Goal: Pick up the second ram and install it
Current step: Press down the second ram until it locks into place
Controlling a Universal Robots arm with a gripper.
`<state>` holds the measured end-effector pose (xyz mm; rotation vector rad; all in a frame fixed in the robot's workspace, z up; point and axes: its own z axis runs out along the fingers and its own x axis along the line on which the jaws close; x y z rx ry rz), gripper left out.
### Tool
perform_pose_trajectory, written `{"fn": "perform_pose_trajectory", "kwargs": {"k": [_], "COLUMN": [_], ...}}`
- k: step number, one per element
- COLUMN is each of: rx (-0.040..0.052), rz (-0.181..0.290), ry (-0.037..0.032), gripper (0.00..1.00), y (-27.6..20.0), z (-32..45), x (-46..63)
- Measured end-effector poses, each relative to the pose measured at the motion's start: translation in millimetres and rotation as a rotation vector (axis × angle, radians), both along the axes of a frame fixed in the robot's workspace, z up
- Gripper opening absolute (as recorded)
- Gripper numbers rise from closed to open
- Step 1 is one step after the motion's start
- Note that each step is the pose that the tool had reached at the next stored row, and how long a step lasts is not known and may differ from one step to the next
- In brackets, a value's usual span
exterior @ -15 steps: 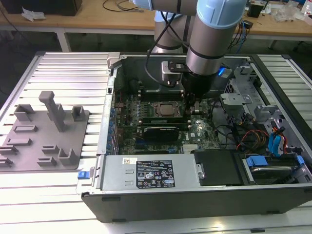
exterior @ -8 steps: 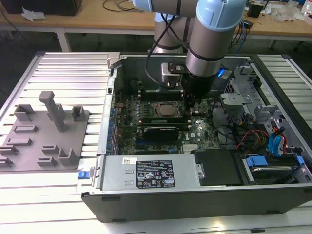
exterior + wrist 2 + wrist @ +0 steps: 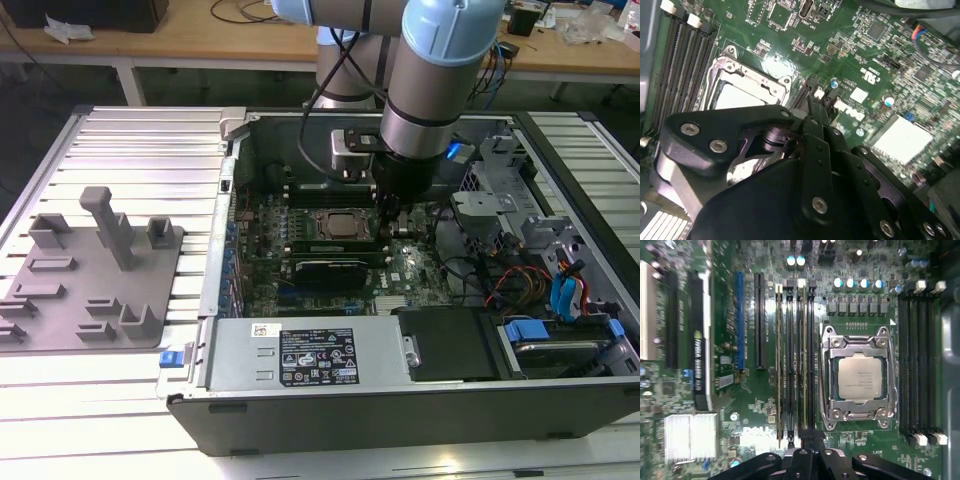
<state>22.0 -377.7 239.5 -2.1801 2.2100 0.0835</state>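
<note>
So the claw (image 3: 811, 436) is down inside the open PC case (image 3: 560, 400), with its fingers pulled together and no gap between them in both wrist views. That makes sense if it's meant to push on something, not carry it. The second ram (image 3: 803, 365) is already standing edge-up in its slot, running straight out from the fingertips in the first wrist view, and the tips sit over its near end by the latch. I can't tell if they're actually touching the stick. Two slots over, further from the CPU socket (image 3: 857, 375), there's another stick (image 3: 779, 365) seated the same way. The socket sits just to the other side of the claw's line, so coming in over the stick's end keeps the fingers off it. My guess is it's mid-seating, not clicked in yet.
</note>
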Motion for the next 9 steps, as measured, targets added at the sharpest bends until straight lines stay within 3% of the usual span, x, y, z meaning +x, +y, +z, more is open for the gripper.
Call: {"fn": "perform_pose_trajectory", "kwargs": {"k": [1,6,9], "rx": [-0.0002,-0.0009,-0.0005], "rz": [0.0,0.0,0.0], "ry": [-0.0001,-0.0001,-0.0017], "gripper": [0.08,0.08,0.08], "y": [0.0,-0.1,0.0], "z": [6.7,8.0,7.6], "x": [0.0,-6.5,-35.4]}}
